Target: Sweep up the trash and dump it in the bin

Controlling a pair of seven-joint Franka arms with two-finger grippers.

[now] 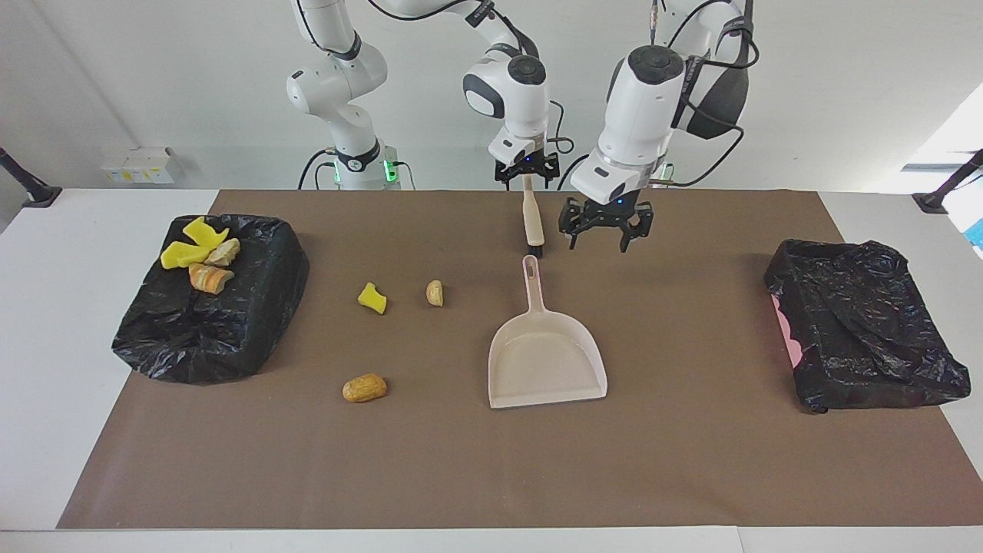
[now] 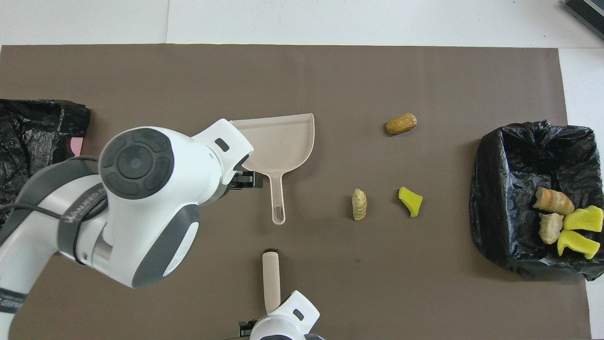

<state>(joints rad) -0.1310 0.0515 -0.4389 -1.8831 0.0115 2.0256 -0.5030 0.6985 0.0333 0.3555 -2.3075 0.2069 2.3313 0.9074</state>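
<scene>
On the brown mat [image 1: 476,461] covering the bench, three pieces of trash lie loose toward the right arm's end: a yellow scrap [image 1: 372,298] and a pale chunk [image 1: 435,293] side by side, and a tan lump [image 1: 364,388] farther from the robots. Four more pieces [image 1: 199,253] sit in the black-lined bin [image 1: 215,322] at that end. The beige dustpan [image 1: 545,353] rests mid-mat, its handle pointing toward the robots. Just nearer to the robots than the handle's tip lies the brush [image 1: 532,223], its dark bristle end toward the dustpan. The right hand [image 1: 525,170] hangs over the brush's other end, fingers spread, not clearly gripping it. The left hand [image 1: 607,230] hovers with fingers spread beside the dustpan handle, above the mat. A second black-lined bin [image 1: 860,322] stands at the left arm's end
</scene>
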